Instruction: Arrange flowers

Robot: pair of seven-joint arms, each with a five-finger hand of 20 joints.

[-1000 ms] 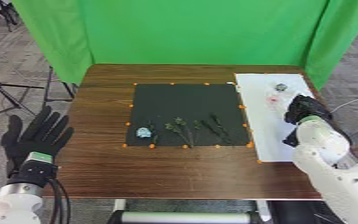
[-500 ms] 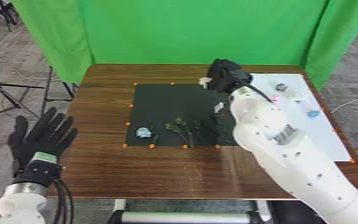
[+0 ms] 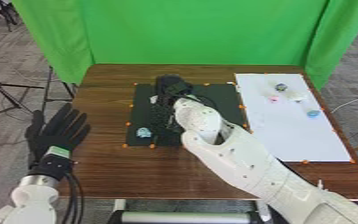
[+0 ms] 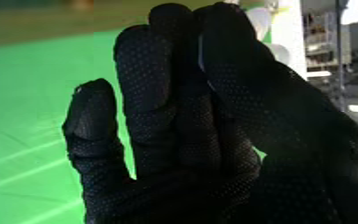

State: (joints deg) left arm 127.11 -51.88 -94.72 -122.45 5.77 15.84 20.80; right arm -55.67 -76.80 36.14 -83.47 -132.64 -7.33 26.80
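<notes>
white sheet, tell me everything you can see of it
The white sheet is a flat, paper-like rectangle lying on the table's right side, beside the black mat. Small orange dots mark its edges. A pink piece, blue piece and dark piece rest on it. The right arm hides its near left corner.

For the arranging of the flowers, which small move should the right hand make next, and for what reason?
I would probably lower the right hand slightly and release the white piece onto the black mat: the piece sits at the pinched fingertips, the hand is over the mat, and a pale blue flower lies there.
</notes>
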